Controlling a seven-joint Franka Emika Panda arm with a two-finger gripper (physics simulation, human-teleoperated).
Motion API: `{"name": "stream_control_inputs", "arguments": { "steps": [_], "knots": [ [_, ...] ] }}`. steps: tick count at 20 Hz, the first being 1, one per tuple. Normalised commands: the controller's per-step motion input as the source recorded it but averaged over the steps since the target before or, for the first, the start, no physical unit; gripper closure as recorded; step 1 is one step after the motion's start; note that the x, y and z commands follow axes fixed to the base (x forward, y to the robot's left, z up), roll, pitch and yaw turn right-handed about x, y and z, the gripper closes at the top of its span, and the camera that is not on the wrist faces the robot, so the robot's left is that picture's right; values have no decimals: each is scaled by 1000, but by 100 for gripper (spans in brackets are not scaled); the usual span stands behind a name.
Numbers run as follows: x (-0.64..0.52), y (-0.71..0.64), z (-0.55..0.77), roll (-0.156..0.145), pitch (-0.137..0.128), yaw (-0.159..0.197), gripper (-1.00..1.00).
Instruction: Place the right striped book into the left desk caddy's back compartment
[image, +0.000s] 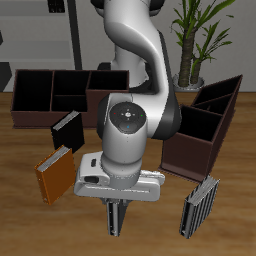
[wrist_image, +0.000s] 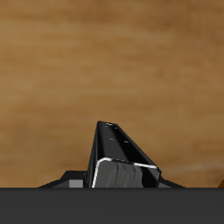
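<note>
My gripper (image: 114, 203) is shut on the right striped book (image: 114, 217), a thin, mostly black book with grey stripes. The book hangs upright below the fingers, near the table's front edge. In the wrist view the book (wrist_image: 121, 157) sticks out from between the jaws over bare wood. The left desk caddy (image: 200, 148) is a dark brown narrow box standing farther back, apart from the gripper. Its back compartment (image: 218, 97) has tall slanted walls and a black interior.
A lighter, finely striped grey-and-white book (image: 200, 206) stands near the front edge below the caddy. An orange book (image: 54, 176) and a plain black book (image: 67, 130) lie on the other side of the arm. A wide low brown caddy (image: 55, 112) stands at the back.
</note>
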Motion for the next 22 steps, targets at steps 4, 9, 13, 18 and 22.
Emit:
{"name": "stream_control_inputs", "arguments": {
  "steps": [4, 9, 13, 18, 22],
  "knots": [
    [-153, 175, 245, -15, -17, -1, 100],
    [-234, 220, 506, -44, -44, -54, 100],
    [-301, 246, 653, -24, -96, -11, 100],
    [-325, 181, 568, -28, -87, -20, 100],
    [-365, 185, 563, 12, -101, 30, 100]
  ]
}}
